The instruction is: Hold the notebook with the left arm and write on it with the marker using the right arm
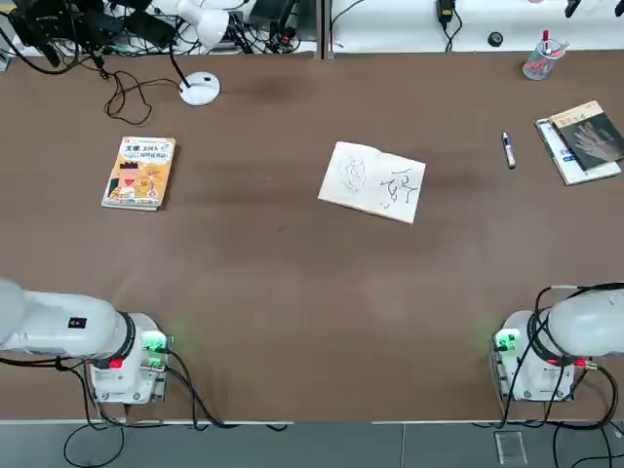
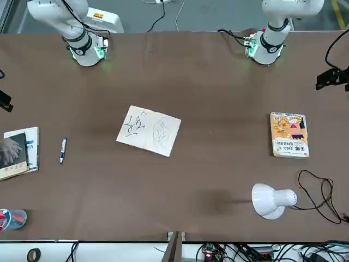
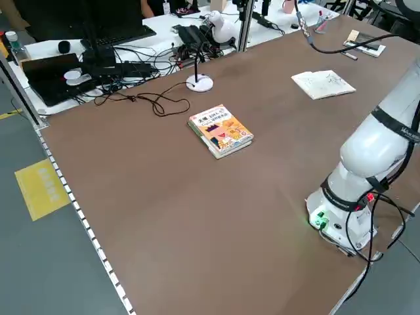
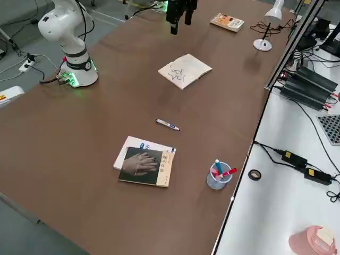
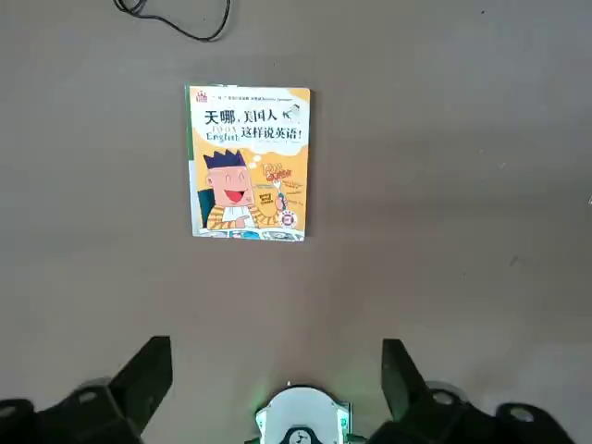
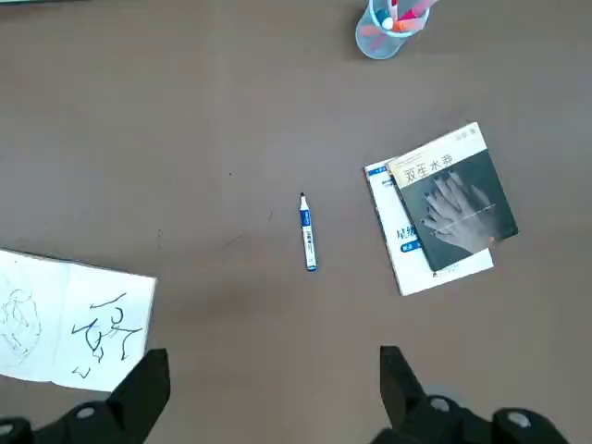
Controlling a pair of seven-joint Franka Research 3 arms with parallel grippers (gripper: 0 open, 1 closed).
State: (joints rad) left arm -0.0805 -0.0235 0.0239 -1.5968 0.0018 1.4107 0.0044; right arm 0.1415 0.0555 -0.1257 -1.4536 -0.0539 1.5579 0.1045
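Tabletop point(image 1: 292, 292): notebook point(image 1: 372, 180) lies open, scribbled pages up, ahead of the right gripper point(image 6: 268, 393) and off to one side of its jaws, untouched. Orange book point(image 5: 250, 162), cover reading "English", lies flat ahead of the left gripper point(image 5: 277, 388). Marker point(image 6: 307, 233) lies beyond the right jaws, between notebook and dark book point(image 6: 453, 205). Both jaws released, empty. The right side view shows a gripper hanging above the tabletop.

We note a matt brown table point(image 1: 292, 292), smooth and even. The notebook point(image 1: 372, 181) shows matt white paper pages; the marker point(image 1: 508, 150) looks like smooth plastic. The orange-yellow book point(image 1: 139, 172) has a glossy printed cover. Both arms, left arm point(image 1: 58, 322) and right arm point(image 1: 585, 322), wear glossy white plastic shells. The cup point(image 1: 539, 60) at upper right is clear plastic.
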